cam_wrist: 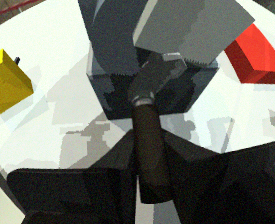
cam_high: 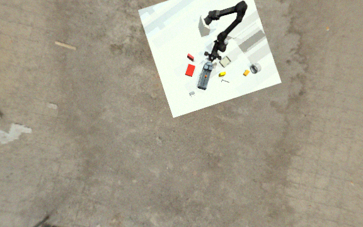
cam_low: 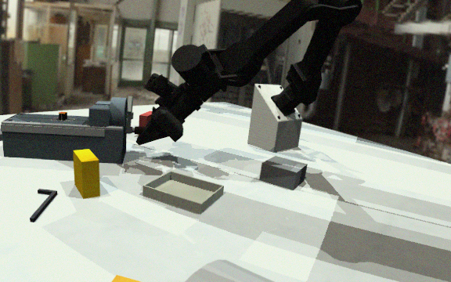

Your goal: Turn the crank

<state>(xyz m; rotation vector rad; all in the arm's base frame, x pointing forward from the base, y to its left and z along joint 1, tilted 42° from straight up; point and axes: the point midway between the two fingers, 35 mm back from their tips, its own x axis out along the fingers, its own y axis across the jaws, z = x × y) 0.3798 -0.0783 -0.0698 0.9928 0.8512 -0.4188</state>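
The machine (cam_high: pixel 203 76) (cam_low: pixel 57 137) is a long dark grey-blue box on the white table. A small orange-red pointer (cam_low: pixel 63 115) (cam_high: pixel 206 76) stands on top of its slide, toward the end away from the crank. I cannot make out the brass zero marks. The round crank wheel (cam_low: pixel 120 111) (cam_wrist: pixel 124 26) sits at the machine's near end. My gripper (cam_low: pixel 144 135) (cam_high: pixel 211 58) (cam_wrist: pixel 144 133) is shut on the dark crank handle (cam_wrist: pixel 148 137), which sticks out from the wheel toward the wrist camera.
A yellow block (cam_low: pixel 86 172) (cam_wrist: pixel 5 80) (cam_high: pixel 222 74) and a black hex key (cam_low: pixel 43 204) lie in front of the machine. A shallow grey tray (cam_low: pixel 171 200), a dark grey box (cam_low: pixel 283 172) and a white wedge block (cam_low: pixel 272 117) stand to the right. A red block (cam_wrist: pixel 257 52) (cam_low: pixel 146 117) lies behind the gripper.
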